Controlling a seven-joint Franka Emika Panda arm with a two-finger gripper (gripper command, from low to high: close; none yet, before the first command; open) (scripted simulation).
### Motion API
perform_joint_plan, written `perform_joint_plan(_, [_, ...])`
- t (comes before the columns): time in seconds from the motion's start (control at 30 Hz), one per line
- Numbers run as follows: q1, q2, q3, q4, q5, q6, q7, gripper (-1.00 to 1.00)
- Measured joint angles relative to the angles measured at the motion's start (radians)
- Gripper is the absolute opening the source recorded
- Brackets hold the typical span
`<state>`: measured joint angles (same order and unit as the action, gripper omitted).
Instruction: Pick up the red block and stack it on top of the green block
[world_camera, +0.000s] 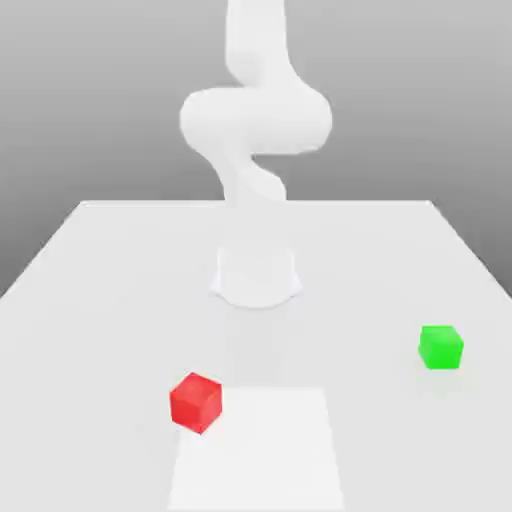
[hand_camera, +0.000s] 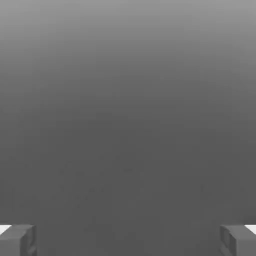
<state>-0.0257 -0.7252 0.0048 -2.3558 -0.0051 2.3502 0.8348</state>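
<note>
Red block (world_camera: 195, 402) is seen resting on the white desk (world_camera: 100, 260) in the exterior view, toward that view's left and near the front edge, just beside a slightly brighter rectangular patch (world_camera: 258, 450) of the desk surface. It sits flat, with one corner turned toward the camera. The green block (world_camera: 440, 346) is set on the same desk, well apart from the red one, toward the exterior view's right and a little farther back. Neither block is touched by anything. The white arm (world_camera: 255, 120) is seen rising from its round base (world_camera: 256, 278) at the middle of the desk, behind both blocks, and curving upward out of the exterior view. In the hand view, the hand (hand_camera: 128, 240) is shown with its two grey fingertips (hand_camera: 19, 240) spread wide, one at each side, and nothing is held between them; only a plain grey background is seen beyond the fingertips. Both blocks lie apart from the hand.
</note>
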Motion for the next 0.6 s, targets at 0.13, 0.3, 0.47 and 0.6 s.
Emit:
perform_joint_plan(0.13, [-0.048,0.145,0.006,-0.102,-0.009,0.095,0.066,0.00])
perform_joint_plan(0.3, [-0.102,0.323,0.007,-0.227,-0.018,0.211,0.145,0.00])
perform_joint_plan(0.47, [-0.147,0.514,-0.007,-0.358,-0.021,0.335,0.225,0.00])
perform_joint_plan(0.6, [-0.171,0.674,-0.028,-0.458,-0.002,0.441,0.271,0.00])
